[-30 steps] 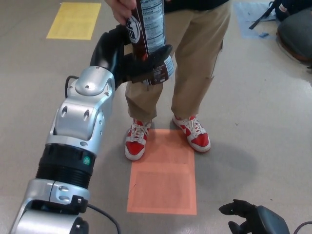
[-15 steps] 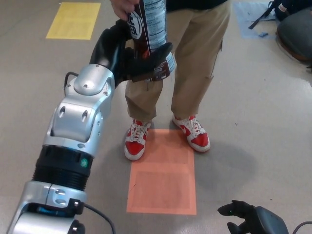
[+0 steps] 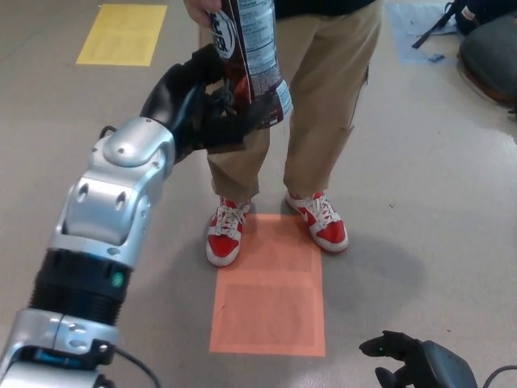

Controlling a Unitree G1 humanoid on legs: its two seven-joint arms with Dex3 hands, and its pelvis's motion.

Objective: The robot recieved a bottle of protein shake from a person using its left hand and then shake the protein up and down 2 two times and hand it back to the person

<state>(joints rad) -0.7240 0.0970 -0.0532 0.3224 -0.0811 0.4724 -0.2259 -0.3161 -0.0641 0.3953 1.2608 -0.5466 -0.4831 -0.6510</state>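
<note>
At the upper centre of the frame the protein shake bottle (image 3: 252,56) stands nearly upright, its top held by the person's hand (image 3: 208,10) at the upper edge. The robot's left hand (image 3: 208,101) reaches up from the lower left, its black fingers (image 3: 242,121) wrapped around the bottle's lower part, so both hold it at once. The right hand (image 3: 408,360) sits idle at the lower right corner, only partly in view; it is half open.

The bottle looks like a stiff plastic cylinder with a glossy printed sleeve, so it is likely smooth and a little slippery, and if full, moderately heavy with liquid that will surge when shaken. A firm wrap around the middle of the body, below the person's grip, seems the safest hold; a grasp too near the bottom could let it tip or slide out during the shaking.
</note>
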